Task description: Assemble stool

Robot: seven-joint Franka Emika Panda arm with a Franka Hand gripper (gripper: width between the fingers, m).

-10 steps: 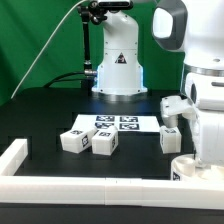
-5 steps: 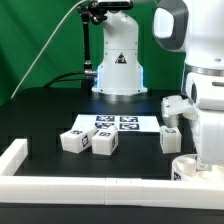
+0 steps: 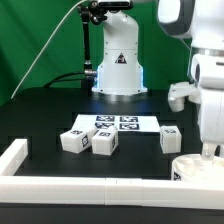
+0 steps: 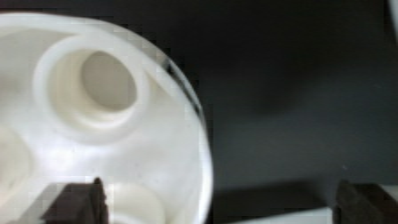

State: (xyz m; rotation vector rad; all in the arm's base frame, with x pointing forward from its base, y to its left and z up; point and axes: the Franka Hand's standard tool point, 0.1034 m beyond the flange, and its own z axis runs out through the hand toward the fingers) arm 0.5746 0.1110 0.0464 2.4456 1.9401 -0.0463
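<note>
The stool's round white seat (image 3: 190,168) lies at the exterior view's lower right, by the front rail. My gripper (image 3: 207,152) hangs just above it. In the wrist view the seat (image 4: 89,110) fills one side of the picture, with a round socket hole in it. My gripper (image 4: 222,203) is open: one finger (image 4: 75,200) stands over the seat and the other (image 4: 368,200) over the black table, with the seat's rim between them and nothing gripped. Three chunky white legs (image 3: 72,141) (image 3: 104,143) (image 3: 170,139) with marker tags lie on the table.
The marker board (image 3: 115,123) lies flat behind the legs. A long white border rail (image 3: 60,185) runs along the front and up the exterior view's left. The arm's white base (image 3: 118,60) stands at the back, with a cable leading off it.
The jaws have gone from shut to open. The arm has risen and shifted a little toward the exterior view's right. The legs and seat have stayed in place.
</note>
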